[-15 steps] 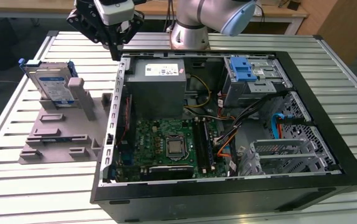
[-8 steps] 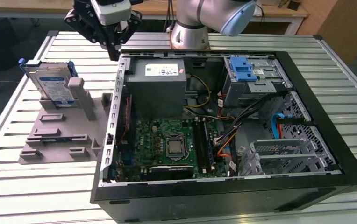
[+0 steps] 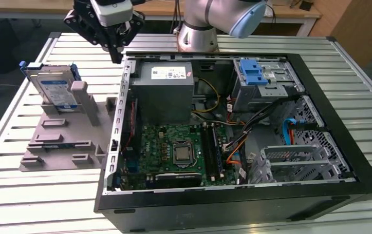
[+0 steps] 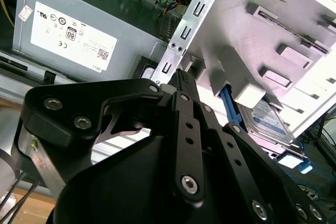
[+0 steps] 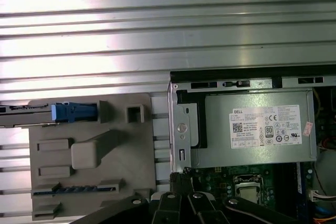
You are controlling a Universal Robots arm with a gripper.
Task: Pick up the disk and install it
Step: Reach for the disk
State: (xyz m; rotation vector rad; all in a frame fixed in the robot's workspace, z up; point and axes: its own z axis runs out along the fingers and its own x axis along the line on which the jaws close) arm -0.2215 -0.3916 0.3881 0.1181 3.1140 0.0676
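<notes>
Gripper (image 3: 116, 56) hovers above case (image 3: 238, 207) corner, near power supply (image 3: 166, 90). Fingers pinched together, nothing between them. Disk (image 3: 55, 90) stands upright in grey fixture (image 3: 59, 144) just outside case, apart from gripper, blue carrier around it.

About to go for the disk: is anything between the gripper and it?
Nothing visible. The gripper hangs near the case wall, and the disk stands upright in the grey holder with its top edge open. A holder post stands beside it, on the case side.
</notes>
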